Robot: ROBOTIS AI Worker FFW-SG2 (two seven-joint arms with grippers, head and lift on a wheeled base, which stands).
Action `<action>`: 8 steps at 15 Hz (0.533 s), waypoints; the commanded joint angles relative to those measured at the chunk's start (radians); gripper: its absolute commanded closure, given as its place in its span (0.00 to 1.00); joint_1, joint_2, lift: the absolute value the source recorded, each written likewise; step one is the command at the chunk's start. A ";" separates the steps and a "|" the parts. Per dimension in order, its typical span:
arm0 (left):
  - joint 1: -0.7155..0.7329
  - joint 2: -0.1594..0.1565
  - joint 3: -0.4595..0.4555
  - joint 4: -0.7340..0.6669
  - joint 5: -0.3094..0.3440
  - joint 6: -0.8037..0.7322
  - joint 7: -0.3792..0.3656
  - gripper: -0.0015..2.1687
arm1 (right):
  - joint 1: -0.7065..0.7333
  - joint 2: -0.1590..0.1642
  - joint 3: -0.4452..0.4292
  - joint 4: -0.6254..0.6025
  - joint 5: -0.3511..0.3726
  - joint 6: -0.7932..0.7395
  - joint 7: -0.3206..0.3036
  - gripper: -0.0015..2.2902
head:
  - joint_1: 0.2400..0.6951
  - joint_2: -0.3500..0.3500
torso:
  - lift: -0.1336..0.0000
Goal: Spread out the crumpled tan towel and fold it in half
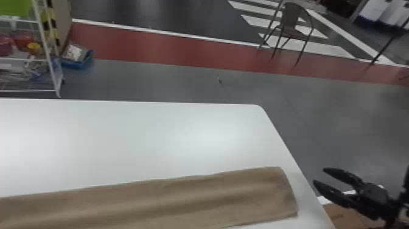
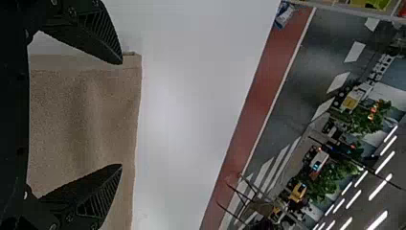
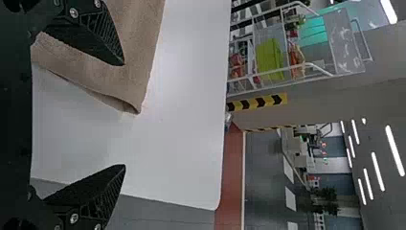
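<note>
Tan towel [image 1: 170, 199] lies in a long, nearly smooth strip on the table [image 1: 170, 137], apparently spread out and folded in half, leaving perhaps only straightening, with left gripper [image 2: 121, 114] and right gripper [image 3: 125, 115] wide and empty.

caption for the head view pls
Tan towel laid in a long strip on a white table, open right claw nearby.

No readable text, label, number or sign shows anywhere.
</note>
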 commanded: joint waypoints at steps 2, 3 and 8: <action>0.035 -0.004 -0.047 0.002 0.010 -0.069 0.004 0.07 | -0.003 0.035 -0.036 -0.004 -0.057 -0.010 0.005 0.07 | 1.00 0.00 | 0.09; 0.040 -0.004 -0.049 0.003 0.009 -0.078 0.004 0.07 | -0.003 0.043 -0.041 -0.012 -0.062 -0.007 0.005 0.07 | 1.00 0.00 | 0.09; 0.060 -0.004 -0.096 0.002 -0.025 -0.063 0.042 0.07 | 0.029 0.100 -0.058 -0.173 -0.054 0.205 0.005 0.08 | 1.00 0.00 | 0.09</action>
